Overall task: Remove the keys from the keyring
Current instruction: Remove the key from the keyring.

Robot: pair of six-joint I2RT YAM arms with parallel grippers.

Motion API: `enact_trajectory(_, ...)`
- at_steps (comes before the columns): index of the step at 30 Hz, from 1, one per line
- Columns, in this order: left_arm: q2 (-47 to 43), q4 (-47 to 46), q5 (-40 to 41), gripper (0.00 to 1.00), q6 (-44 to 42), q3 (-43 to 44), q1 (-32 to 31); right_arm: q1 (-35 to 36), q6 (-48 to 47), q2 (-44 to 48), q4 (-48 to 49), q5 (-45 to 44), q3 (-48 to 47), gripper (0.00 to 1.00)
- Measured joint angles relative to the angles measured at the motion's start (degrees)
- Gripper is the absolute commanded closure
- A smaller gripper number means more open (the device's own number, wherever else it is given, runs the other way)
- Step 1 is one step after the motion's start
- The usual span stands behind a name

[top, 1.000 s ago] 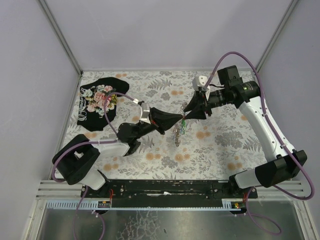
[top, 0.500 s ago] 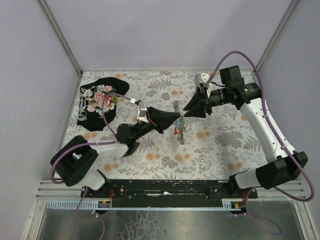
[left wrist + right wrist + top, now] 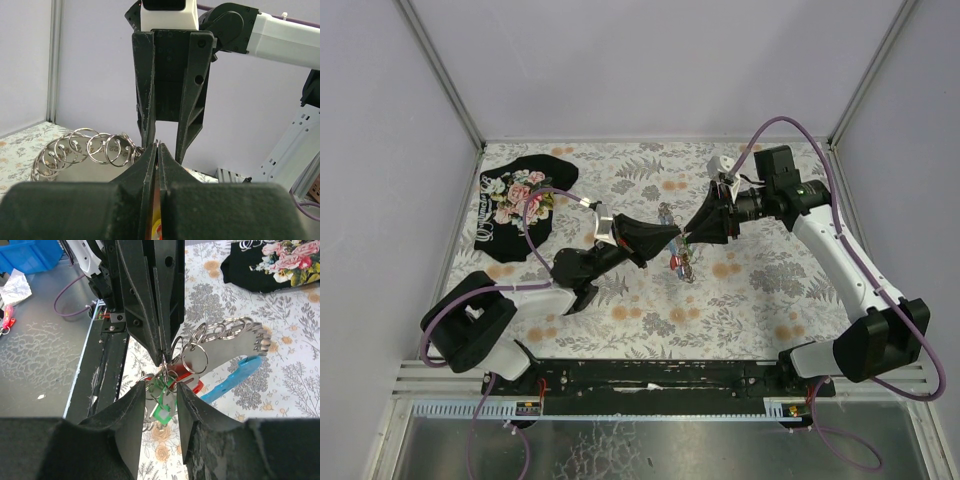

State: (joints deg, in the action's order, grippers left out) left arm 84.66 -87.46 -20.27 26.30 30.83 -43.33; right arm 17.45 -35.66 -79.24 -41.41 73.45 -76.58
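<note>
Floral table (image 3: pixel 770 300) seen from above, both arms meeting at its centre. Left gripper (image 3: pixel 680 238), reaching from 8 o'clock, jaws clamped on the keyring (image 3: pixel 240 345), held aloft. Right gripper (image 3: pixel 161 390), from 2 o'clock, jaws narrowly apart around the keys (image 3: pixel 162 412); a pinch cannot be confirmed. Every key looks attached, none removed yet

The flowered table (image 3: pixel 770 290) is viewed from above and behind the arm bases. The left gripper (image 3: pixel 158 152) and right gripper (image 3: pixel 159 392) are each filmed closely from their own wrist, facing one another. The keyring (image 3: pixel 215 352) between them is shared by all views.
</note>
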Motion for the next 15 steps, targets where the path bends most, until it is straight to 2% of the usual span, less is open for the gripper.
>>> enact_trajectory(9, 0.0, 0.0, 0.02, 1.0, 0.44, 0.0, 0.0, 0.02, 4.17, -0.52, 6.78, 3.13, 0.61, 0.69)
enact_trajectory(15, 0.0, 0.0, 0.15, 1.0, 0.72, 0.0, 0.0, 0.22, 4.68, -0.52, 8.11, 3.67, 1.44, 0.69)
